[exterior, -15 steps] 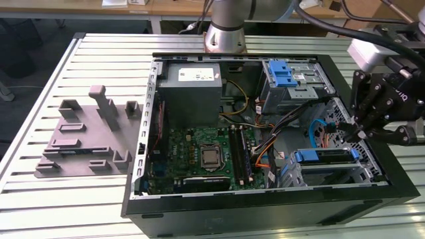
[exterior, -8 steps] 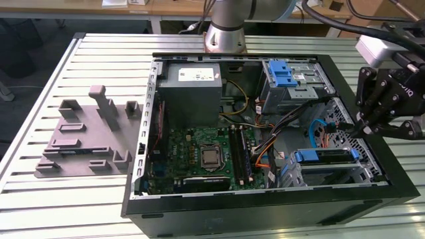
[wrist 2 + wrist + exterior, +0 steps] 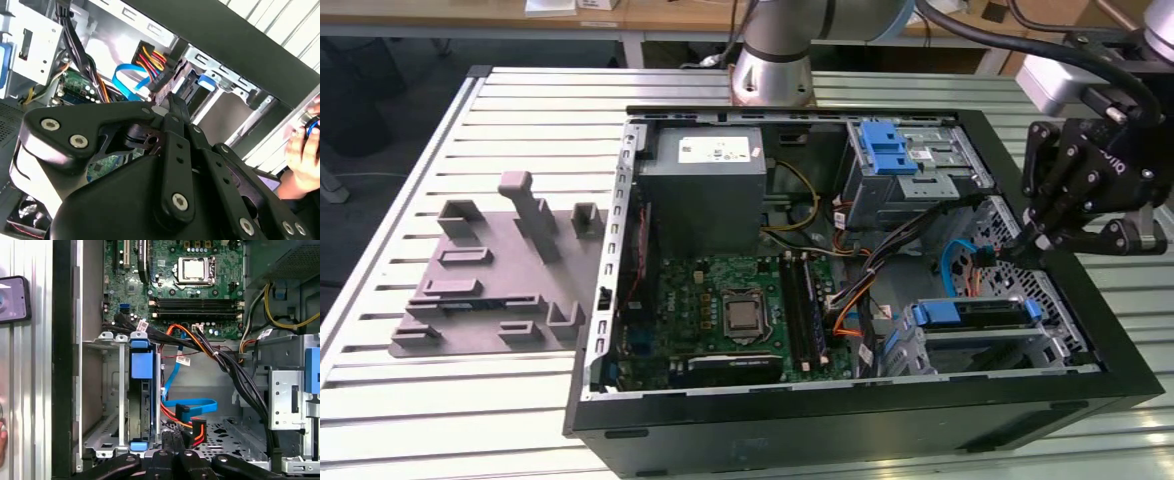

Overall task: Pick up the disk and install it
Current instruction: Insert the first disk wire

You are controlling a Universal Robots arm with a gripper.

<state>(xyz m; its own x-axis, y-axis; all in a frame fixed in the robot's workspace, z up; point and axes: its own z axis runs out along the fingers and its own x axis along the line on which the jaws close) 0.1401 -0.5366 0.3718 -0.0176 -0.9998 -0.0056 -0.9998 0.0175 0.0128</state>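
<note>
The disk [image 3: 970,314] sits in the drive cage [image 3: 1067,340] at the near corner of the open computer case, on the exterior view's right, with its blue carrier showing along the edge. In the first wrist view the disk [image 3: 140,395] stands edge-on between the cage rails. My gripper [image 3: 1015,254] hangs above the case just behind the cage, apart from the disk. Its fingers [image 3: 172,440] are shut with nothing seen between them. In the second wrist view the gripper [image 3: 173,104] tips appear close against a cable connector [image 3: 159,86] with red, yellow and orange wires.
Blue and orange cables [image 3: 187,410] lie loose on the case floor below the fingers. The motherboard [image 3: 727,305], a grey power supply box [image 3: 707,190] and an upper bay with a blue latch [image 3: 887,148] fill the case. A grey fixture [image 3: 494,275] lies outside. A person's hand [image 3: 304,150] is close.
</note>
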